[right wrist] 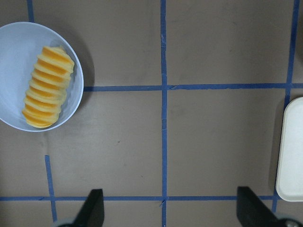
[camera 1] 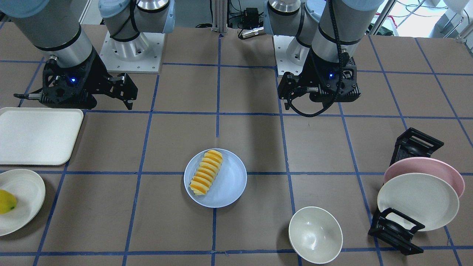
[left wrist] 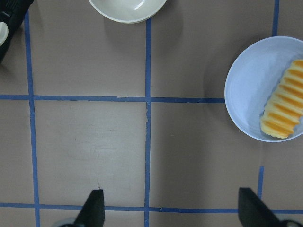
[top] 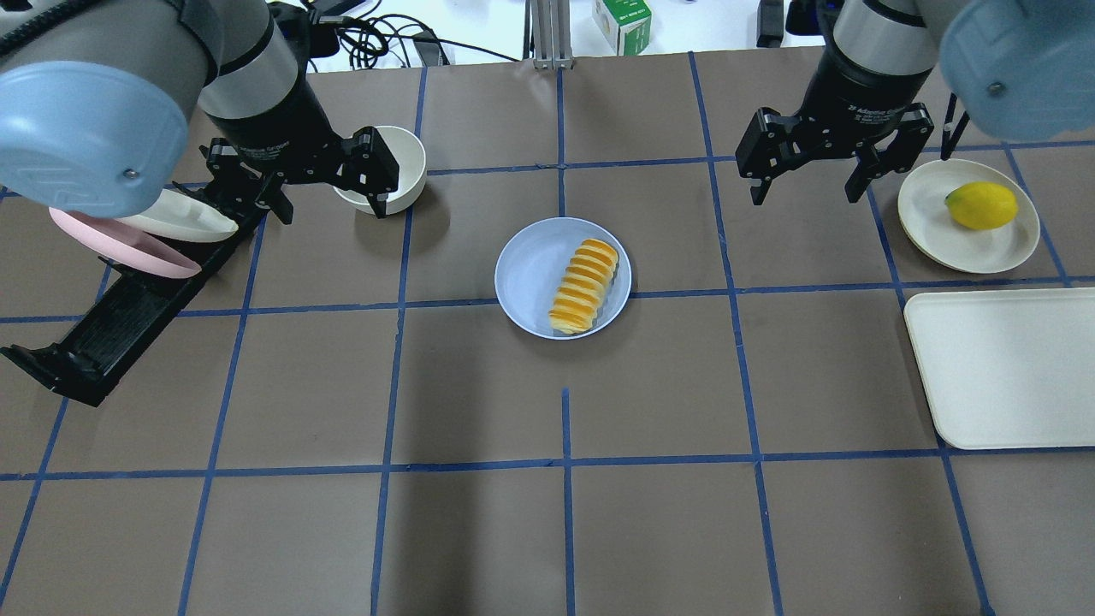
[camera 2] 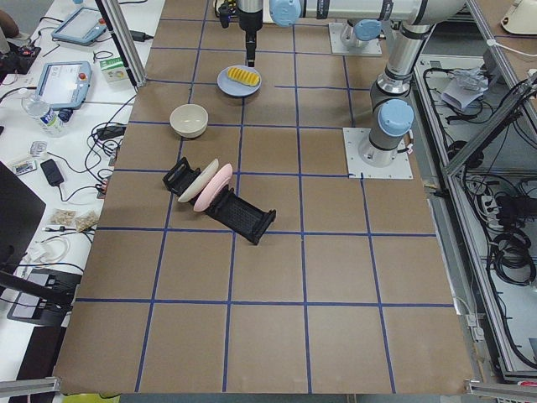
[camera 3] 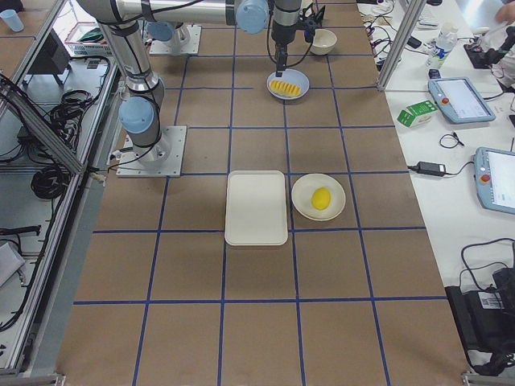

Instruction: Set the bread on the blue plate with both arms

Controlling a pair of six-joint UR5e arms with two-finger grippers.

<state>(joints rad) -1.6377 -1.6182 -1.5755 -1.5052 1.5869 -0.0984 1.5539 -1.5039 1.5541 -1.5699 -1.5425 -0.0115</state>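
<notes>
The ridged golden-orange bread loaf (top: pixel 585 286) lies on the right half of the round pale-blue plate (top: pixel 530 265), mid-frame in the overhead view, on the brown surface (top: pixel 479 411). My left end effector (top: pixel 328 195) hangs upper left and my right end effector (top: pixel 806 195) upper right. Both are well apart from the plate, pointing down, fingers spread, holding nothing. A cream bowl (top: pixel 402 167) sits near the left one.
</notes>
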